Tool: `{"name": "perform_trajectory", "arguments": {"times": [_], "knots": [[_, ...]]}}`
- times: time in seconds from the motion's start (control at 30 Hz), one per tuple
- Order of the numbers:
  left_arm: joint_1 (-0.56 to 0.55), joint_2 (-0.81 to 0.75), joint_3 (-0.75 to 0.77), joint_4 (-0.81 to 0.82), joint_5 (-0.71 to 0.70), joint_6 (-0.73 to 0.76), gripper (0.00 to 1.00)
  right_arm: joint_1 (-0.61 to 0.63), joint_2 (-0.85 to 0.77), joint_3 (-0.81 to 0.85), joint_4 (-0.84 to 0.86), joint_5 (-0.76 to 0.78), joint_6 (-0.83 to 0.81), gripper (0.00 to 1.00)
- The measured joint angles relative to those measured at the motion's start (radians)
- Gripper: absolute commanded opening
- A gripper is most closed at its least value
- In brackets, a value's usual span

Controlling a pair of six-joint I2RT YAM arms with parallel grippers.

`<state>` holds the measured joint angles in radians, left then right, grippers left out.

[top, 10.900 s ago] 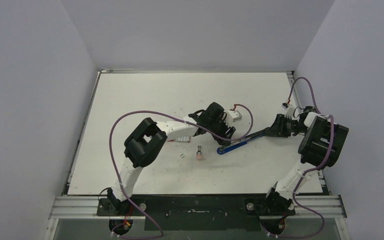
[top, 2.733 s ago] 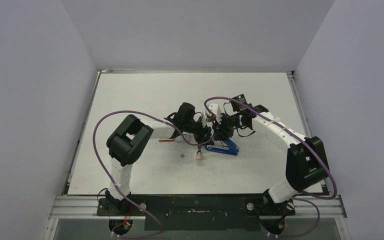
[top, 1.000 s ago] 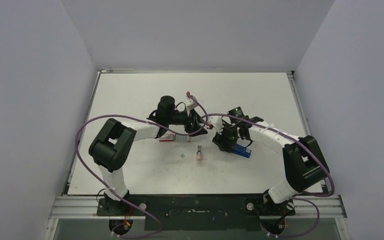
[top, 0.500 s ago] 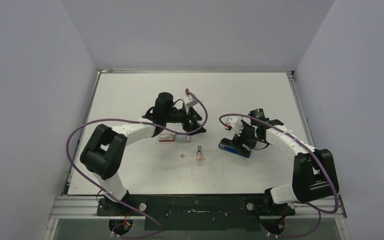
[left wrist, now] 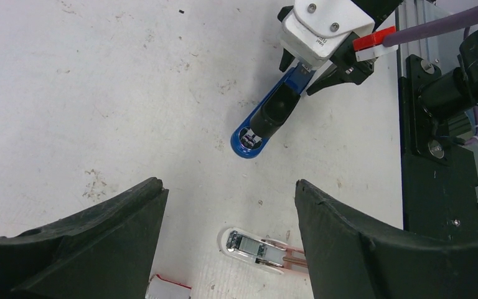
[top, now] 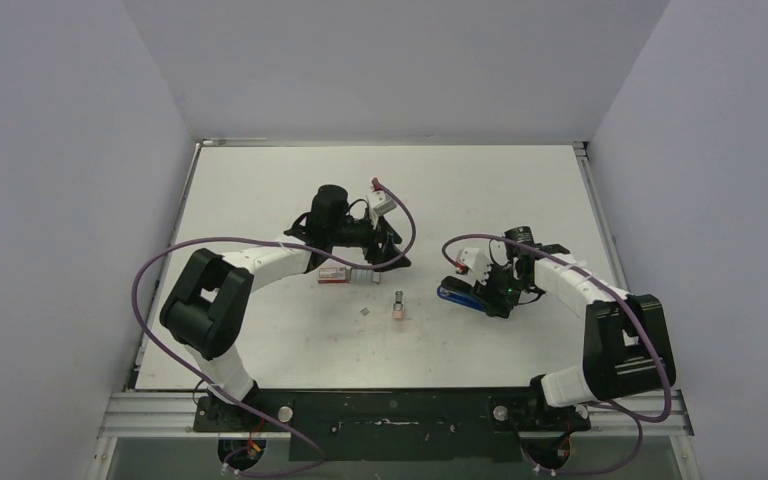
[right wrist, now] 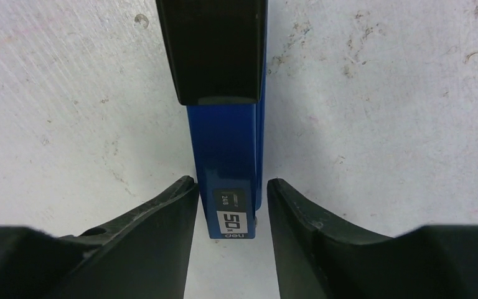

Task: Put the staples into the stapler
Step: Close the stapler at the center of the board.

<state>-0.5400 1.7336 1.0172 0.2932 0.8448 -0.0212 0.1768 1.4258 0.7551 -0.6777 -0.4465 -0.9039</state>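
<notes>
The blue stapler [top: 455,294] with its black top lies flat on the table, right of centre. My right gripper [top: 490,300] is closing on its blue labelled end [right wrist: 227,156], one finger on each side [right wrist: 231,184]. The left wrist view shows the stapler [left wrist: 267,118] further off, reaching under the right wrist. The red-and-white staples box [top: 333,275] sits by my left gripper [top: 392,258], and its corner [left wrist: 165,288] shows at the bottom edge. My left gripper [left wrist: 224,184] hangs open and holds nothing. I cannot make out any loose staple strips for certain.
A small pink block with a silvery piece on it [top: 398,306] lies between the box and the stapler, and below my open left fingers [left wrist: 258,249]. A tiny grey bit [top: 363,313] lies left of it. Grey walls enclose the table on three sides.
My right arm has drawn back to the right and its fingers are closing on the stapler's end. The left arm has risen and moved left, and is now still.
</notes>
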Motion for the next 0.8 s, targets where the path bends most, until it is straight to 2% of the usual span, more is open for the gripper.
{"name": "perform_trajectory", "arguments": {"times": [0.13, 0.27, 0.33, 0.5, 0.8], "knots": [[0.0, 0.0, 0.0, -0.006, -0.008, -0.001, 0.75, -0.001, 0.022, 0.0, 0.007, -0.01, -0.002, 0.31], [0.0, 0.0, 0.0, -0.007, -0.023, -0.014, 0.75, -0.006, 0.024, 0.0, 0.018, -0.025, 0.001, 0.1], [0.0, 0.0, 0.0, -0.007, -0.035, -0.03, 0.76, -0.006, 0.024, -0.001, 0.027, -0.035, 0.003, 0.06], [0.0, 0.016, 0.013, -0.012, -0.055, -0.11, 0.74, -0.006, 0.024, -0.009, 0.074, -0.067, 0.024, 0.05], [-0.009, 0.143, 0.106, -0.012, -0.051, -0.373, 0.75, -0.006, -0.02, -0.027, 0.196, -0.111, 0.091, 0.05]]}}
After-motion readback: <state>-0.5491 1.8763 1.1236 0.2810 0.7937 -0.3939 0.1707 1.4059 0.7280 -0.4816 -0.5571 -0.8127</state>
